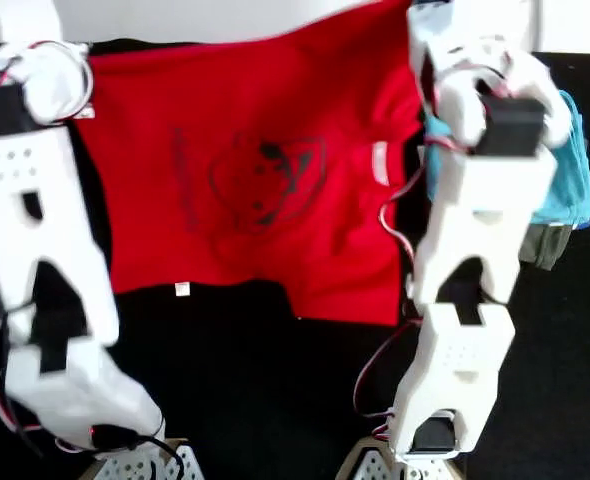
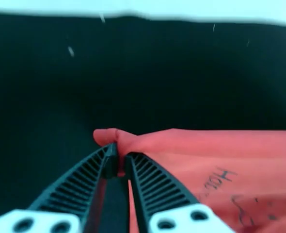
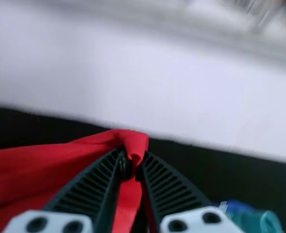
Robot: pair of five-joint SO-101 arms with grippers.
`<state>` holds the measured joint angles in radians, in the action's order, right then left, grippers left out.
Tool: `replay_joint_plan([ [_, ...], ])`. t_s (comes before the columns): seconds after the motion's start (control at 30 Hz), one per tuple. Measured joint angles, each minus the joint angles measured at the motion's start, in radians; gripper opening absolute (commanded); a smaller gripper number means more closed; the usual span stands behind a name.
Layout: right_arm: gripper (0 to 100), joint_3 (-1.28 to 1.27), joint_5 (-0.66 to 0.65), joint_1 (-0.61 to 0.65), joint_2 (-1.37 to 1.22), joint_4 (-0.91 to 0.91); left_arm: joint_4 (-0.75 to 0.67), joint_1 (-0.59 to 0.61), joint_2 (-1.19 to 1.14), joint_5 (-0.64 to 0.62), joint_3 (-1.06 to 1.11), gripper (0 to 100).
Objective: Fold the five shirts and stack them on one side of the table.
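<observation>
1 red shirt [image 1: 245,180] lies spread on the black desk [image 1: 225,390], its 2 far corners pinched: 1 by the left end effector [image 2: 118,153], 1 by the right end effector [image 3: 132,160]. 1 folded pile [image 1: 578,185], teal on top, sits beside the right arm.

High camera looks steeply down on the table [image 1: 225,400], arm bases [image 1: 375,465] at lower frame. Wrist cameras sit close behind the left gripper [image 2: 117,151] and right gripper [image 3: 132,162], facing the far edge. All share the red shirt [image 1: 245,120].
</observation>
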<state>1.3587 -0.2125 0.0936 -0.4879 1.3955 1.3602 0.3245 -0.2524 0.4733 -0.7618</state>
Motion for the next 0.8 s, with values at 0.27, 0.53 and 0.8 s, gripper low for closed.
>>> replay_joint_plan([
  [0.27, 0.6, -0.173, 0.000, 0.000, -0.153, 0.023, 0.002, 0.000, -0.292, 0.000, 0.000, 1],
  [0.53, 0.6, -0.180, 0.000, 0.000, -0.226, 0.221, 0.160, -0.043, -0.404, 0.026, 0.000, 1],
  [0.8, 0.6, -0.219, 0.000, -0.002, -0.160, 0.354, 0.379, -0.072, -0.404, 0.126, 0.005, 1],
])
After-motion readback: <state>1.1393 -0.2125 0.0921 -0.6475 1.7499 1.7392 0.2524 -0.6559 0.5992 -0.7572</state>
